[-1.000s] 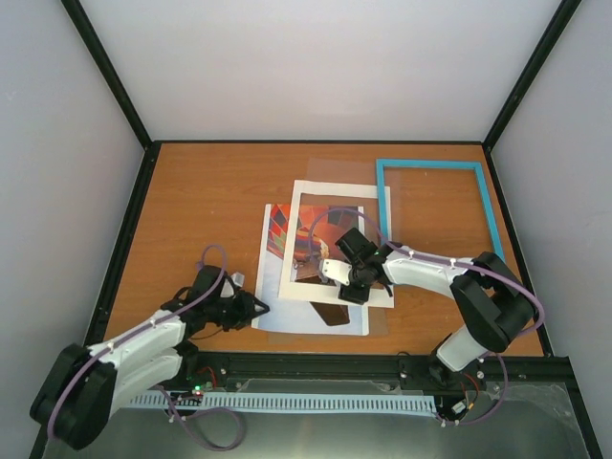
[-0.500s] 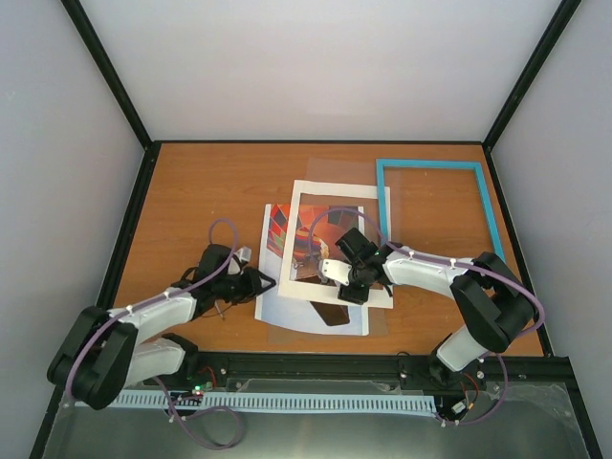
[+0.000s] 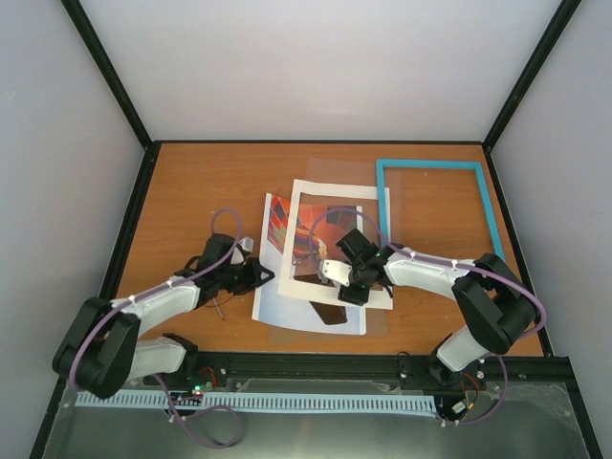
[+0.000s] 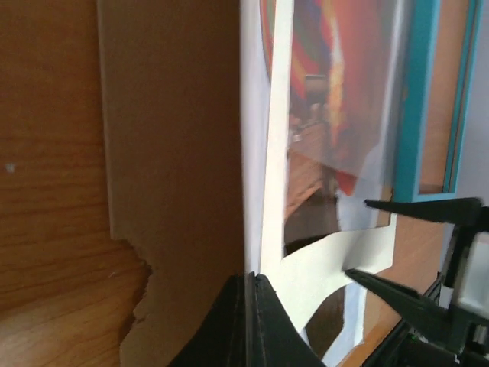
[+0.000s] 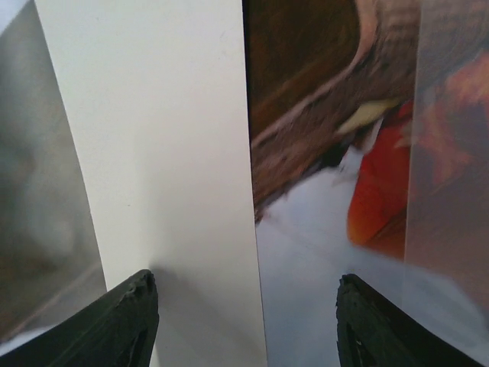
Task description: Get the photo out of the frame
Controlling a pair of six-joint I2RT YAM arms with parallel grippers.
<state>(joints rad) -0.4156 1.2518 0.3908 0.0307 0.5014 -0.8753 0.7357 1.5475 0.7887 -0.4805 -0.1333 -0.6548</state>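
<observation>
White arm links (image 3: 421,273), black joints (image 3: 492,316), looping purple cables (image 3: 225,212), black tapered fingers (image 5: 130,321)

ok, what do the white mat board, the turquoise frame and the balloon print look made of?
White rectangular mat board: likely matte card; no glare, crisp cut opening.
Thin turquoise rectangular frame: painted wood or plastic, unclear; even flat colour.
Hot-air balloon photo print: likely thin paper; printed image, lying partly under the mat.

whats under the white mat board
The balloon photo lies under the white mat board: it shows through the opening and sticks out on the left and near sides. The parts beneath the mat's border are covered, and a brown board below the photo can be partly seen.
</observation>
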